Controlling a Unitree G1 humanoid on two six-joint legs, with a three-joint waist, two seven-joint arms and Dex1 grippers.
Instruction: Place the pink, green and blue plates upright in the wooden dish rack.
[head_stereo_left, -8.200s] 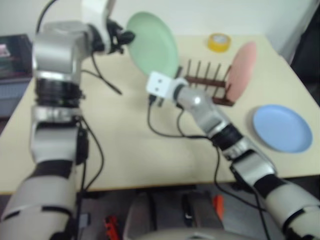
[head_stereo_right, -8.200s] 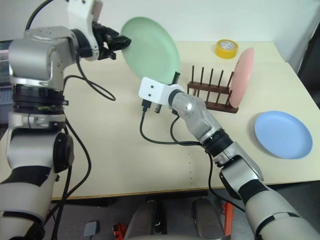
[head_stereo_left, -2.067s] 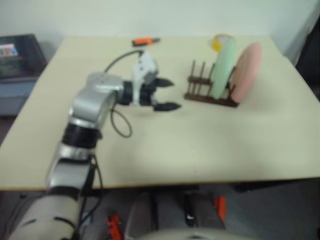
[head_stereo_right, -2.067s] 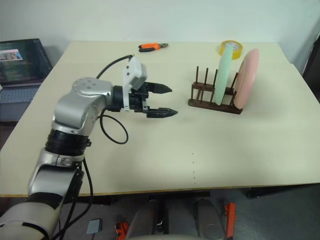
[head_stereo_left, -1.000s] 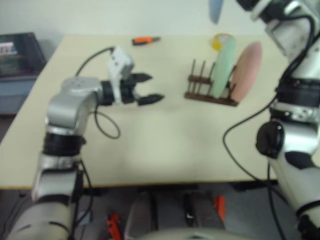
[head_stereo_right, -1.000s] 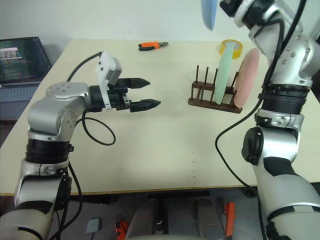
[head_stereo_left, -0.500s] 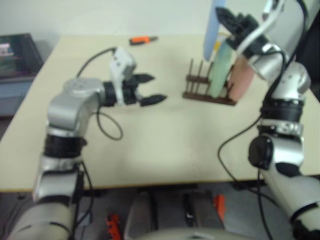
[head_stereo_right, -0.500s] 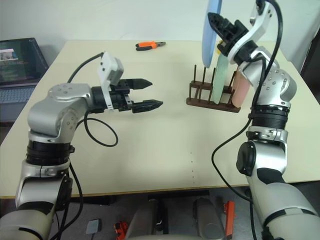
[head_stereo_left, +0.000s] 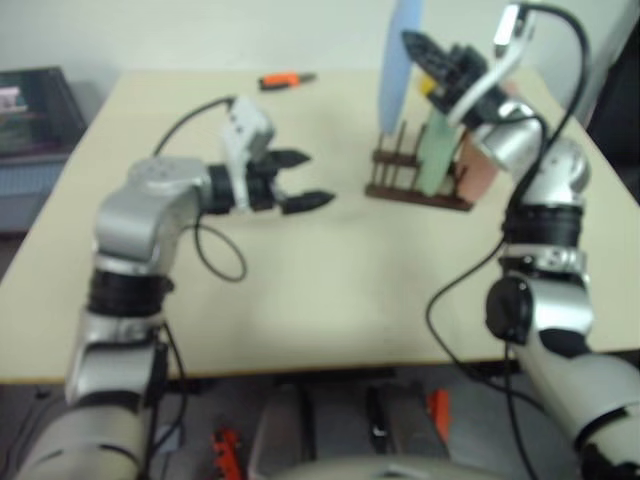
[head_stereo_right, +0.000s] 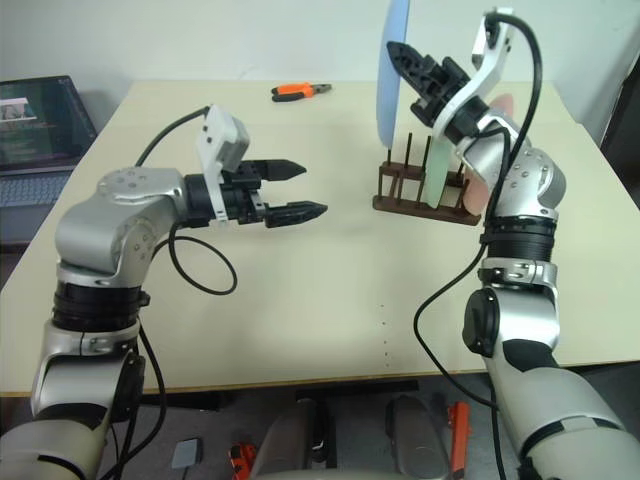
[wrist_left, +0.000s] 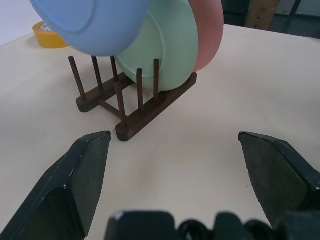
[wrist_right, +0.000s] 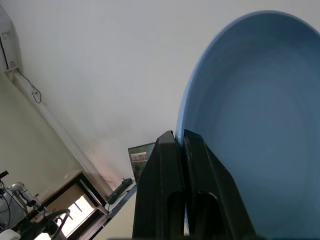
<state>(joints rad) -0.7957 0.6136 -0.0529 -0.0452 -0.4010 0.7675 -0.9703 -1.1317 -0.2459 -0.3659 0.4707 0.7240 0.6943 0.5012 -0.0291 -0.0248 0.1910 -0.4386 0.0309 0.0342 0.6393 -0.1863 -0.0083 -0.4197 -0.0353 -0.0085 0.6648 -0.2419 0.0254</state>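
The wooden dish rack (head_stereo_right: 421, 204) stands on the table's far right. An upright green plate (head_stereo_right: 436, 178) sits between its pegs, and the pink plate (head_stereo_right: 503, 104) stands behind that, partly hidden by my right arm. My right gripper (head_stereo_right: 398, 50) is shut on the rim of the blue plate (head_stereo_right: 394, 72), which hangs edge-on above the rack's near pegs. The right wrist view has the fingers (wrist_right: 170, 165) pinched on that rim. My left gripper (head_stereo_right: 311, 188) hovers open and empty over the table, left of the rack. It faces the rack (wrist_left: 131, 111) and all three plates.
An orange-and-black tool (head_stereo_right: 299, 92) lies at the table's far edge. A laptop (head_stereo_right: 38, 115) sits off the table to the left. A yellow tape roll (wrist_left: 48, 35) lies behind the rack. Bare tabletop (head_stereo_right: 350, 300) stretches in front of the rack.
My right arm has lifted the blue plate up from the table to above the rack's pegs. The left arm has moved lower and its gripper has opened.
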